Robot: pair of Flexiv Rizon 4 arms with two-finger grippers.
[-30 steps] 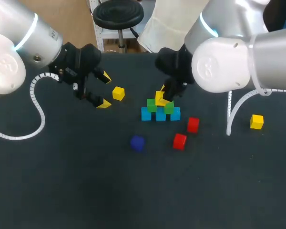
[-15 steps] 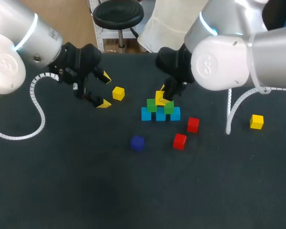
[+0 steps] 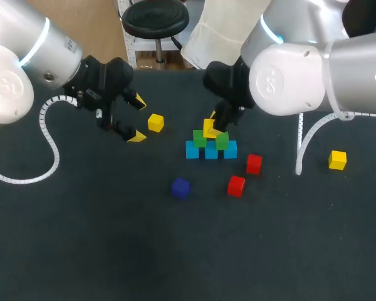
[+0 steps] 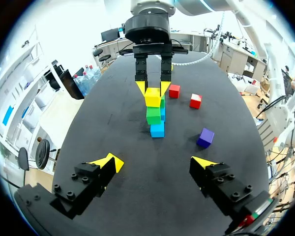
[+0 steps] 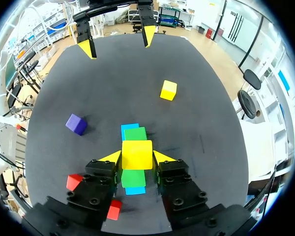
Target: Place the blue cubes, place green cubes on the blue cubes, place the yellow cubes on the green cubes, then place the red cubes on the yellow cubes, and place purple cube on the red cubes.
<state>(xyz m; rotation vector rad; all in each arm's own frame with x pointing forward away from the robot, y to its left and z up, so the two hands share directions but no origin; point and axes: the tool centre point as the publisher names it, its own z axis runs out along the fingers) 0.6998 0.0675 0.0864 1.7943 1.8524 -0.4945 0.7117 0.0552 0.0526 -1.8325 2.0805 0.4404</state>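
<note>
Hardly anything has shifted over the last second: the right arm's (image 3: 301, 75) big white joint has crept slightly toward the stack, while the yellow cube (image 3: 209, 128) in its grip has kept its place and the left arm (image 3: 25, 69) has not moved.

That yellow cube sits at the top of the stack, centred over the two green cubes (image 3: 199, 138), which rest on the row of blue cubes (image 3: 211, 150). The right fingers (image 3: 224, 116) come down on it from the far side of the stack and pinch it from two sides. In the right wrist view both yellow tips press the cube's (image 5: 136, 154) opposite faces, with green and blue showing directly under it. Whether the cube already rests on the green ones or hangs just above them cannot be told.

Two red cubes (image 3: 254, 163) lie near the stack on the right arm's side, one closer to the robot than the other. The purple cube (image 3: 180, 188) lies on the near side of the stack, toward the left arm. One loose yellow cube (image 3: 155, 122) lies between the stack and the left fingers (image 3: 136, 135). Another (image 3: 337, 160) lies well apart from the stack, beyond the red cubes.

The left fingers are spread wide and hold nothing. They hang over the black surface (image 3: 113, 238), pointed toward the stack, which stands ahead of them in the left wrist view.
</note>
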